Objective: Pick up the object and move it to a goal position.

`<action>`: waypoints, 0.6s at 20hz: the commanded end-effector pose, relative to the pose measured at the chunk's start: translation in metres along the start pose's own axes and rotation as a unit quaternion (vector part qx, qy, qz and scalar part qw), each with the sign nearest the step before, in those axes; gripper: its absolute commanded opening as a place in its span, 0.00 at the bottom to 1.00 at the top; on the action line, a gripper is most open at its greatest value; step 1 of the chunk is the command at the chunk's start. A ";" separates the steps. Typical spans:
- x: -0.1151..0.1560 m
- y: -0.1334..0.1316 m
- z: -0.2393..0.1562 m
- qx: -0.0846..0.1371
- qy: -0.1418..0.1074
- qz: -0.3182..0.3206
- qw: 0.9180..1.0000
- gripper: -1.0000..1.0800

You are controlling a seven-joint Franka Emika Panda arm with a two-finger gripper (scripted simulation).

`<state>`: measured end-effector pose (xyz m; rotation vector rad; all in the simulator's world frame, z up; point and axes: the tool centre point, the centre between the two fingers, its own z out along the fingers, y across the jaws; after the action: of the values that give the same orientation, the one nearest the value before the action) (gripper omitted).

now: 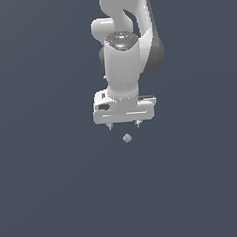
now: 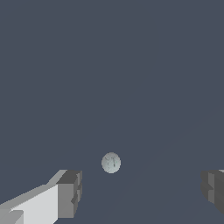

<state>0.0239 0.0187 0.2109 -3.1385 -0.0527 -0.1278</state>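
A glossy white robot arm (image 1: 120, 45), built of smooth rounded segments with a darker grey band at one joint, hangs straight down over a flat, matte, dark slate-blue tabletop (image 1: 45, 195). At its lower end sits a blocky white hand, wider than it is tall, and below that the gripper (image 1: 123, 124), whose two short dark fingertips point downward. The jaws stand wide apart and hold nothing.

The object (image 1: 127, 138) is a tiny pale grey-blue lump, roundish with faint facets, much smaller than the gripper. In the exterior view it appears just below the fingertips, roughly between them and slightly toward that view's right, clear of both.

In the wrist view the object (image 2: 111, 162) shows as a small mottled ball with faint darker markings on its surface. It lies ahead of the gap between the two squared, grey, ridged fingers (image 2: 70, 194), nearer to the one with the white base, touching neither.
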 end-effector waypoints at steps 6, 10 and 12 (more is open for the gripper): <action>-0.002 -0.004 0.005 0.006 -0.004 -0.005 1.000 0.96; -0.004 -0.009 0.008 0.013 -0.008 -0.007 1.000 0.96; -0.004 -0.009 0.008 0.013 -0.008 -0.006 1.000 0.96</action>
<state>0.0206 0.0274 0.2026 -3.1152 -0.0741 -0.1021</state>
